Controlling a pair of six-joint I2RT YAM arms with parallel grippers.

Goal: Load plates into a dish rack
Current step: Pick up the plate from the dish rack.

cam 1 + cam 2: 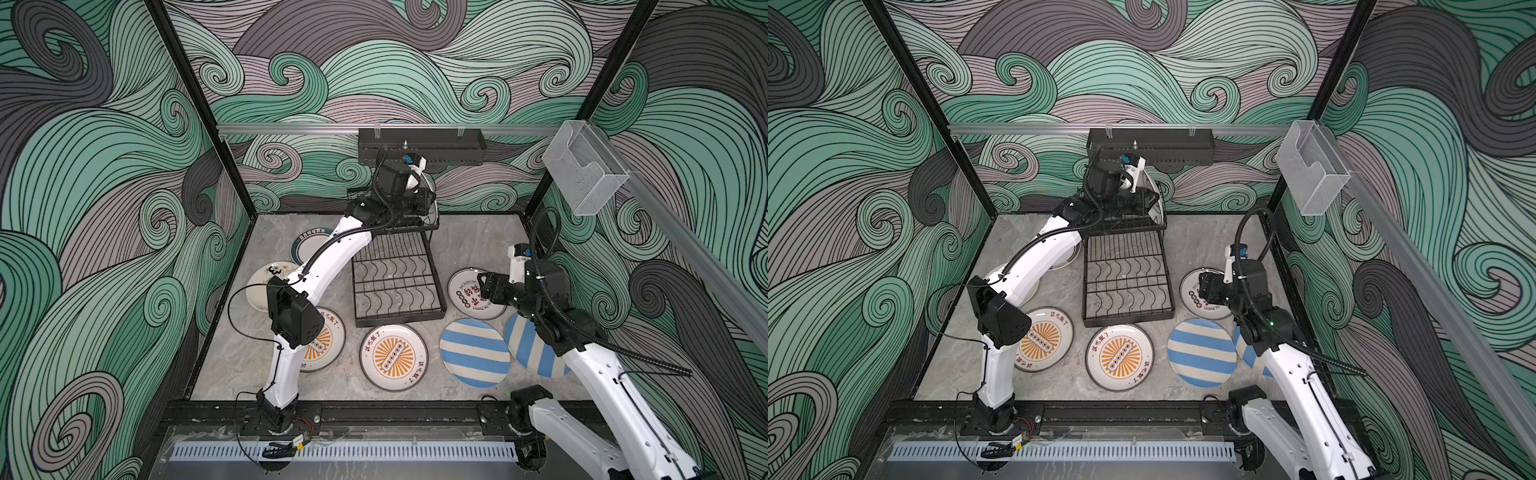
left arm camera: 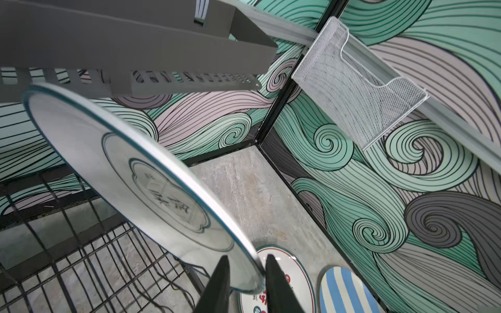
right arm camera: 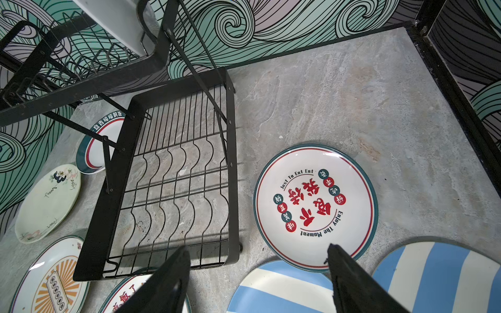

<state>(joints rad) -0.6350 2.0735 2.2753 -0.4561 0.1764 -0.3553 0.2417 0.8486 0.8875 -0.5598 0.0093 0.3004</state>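
Gripping white plate (image 2: 135,168) by its rim in left fingers (image 2: 222,281), tilted on edge to suit dish rack (image 3: 231,162) slots below them; with right fingers (image 3: 347,273) spread, empty, over red-lettered plate (image 3: 314,206).

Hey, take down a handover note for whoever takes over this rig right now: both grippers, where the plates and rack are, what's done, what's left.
Left gripper: fingers closed on the rim of the white plate, which stands tilted at the upper tier of the dish rack. I can't tell if it is seated in a slot.
Right gripper: open, empty, hovering at the red-lettered plate.
Flat on the table: red-lettered plate, teal-banded plate, cream plate, two sunburst plates, two striped plates.
Done: nothing released yet.
Left: seat this plate, then load the seven others.
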